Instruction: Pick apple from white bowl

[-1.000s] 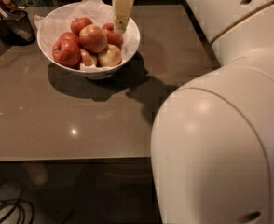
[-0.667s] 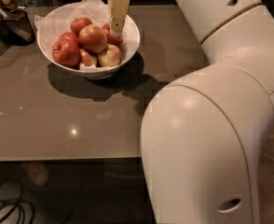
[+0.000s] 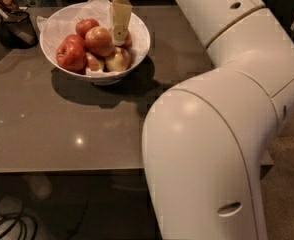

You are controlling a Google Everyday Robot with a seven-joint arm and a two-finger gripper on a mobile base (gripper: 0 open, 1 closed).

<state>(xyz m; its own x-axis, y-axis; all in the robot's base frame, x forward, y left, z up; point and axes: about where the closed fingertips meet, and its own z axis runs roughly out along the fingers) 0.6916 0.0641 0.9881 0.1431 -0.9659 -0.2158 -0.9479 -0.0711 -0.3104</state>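
The white bowl [image 3: 143, 32], lined with crinkled white paper, stands on the brown table at the upper left and holds several apples. The largest apple [image 3: 99, 40], pale pinkish-red and glossy, lies on top in the middle of the bowl. Smaller dark red apples [image 3: 70, 55] lie to its left, and a yellow-green one [image 3: 118, 60] lies in front on the right. My gripper [image 3: 120, 20], pale yellow, hangs down into the bowl's right half, just right of the largest apple and close to it. Whether it touches the apple does not show.
A small dark mesh container [image 3: 18, 28] stands left of the bowl near the table's far left edge. My bulky white arm [image 3: 212, 134] fills the right side and hides the table's front right. The table's front edge [image 3: 62, 170] runs across the lower left, with cables [image 3: 7, 226] on the floor below.
My gripper has moved left and down, closer to the largest apple. My elbow has swung left and covers more of the table.
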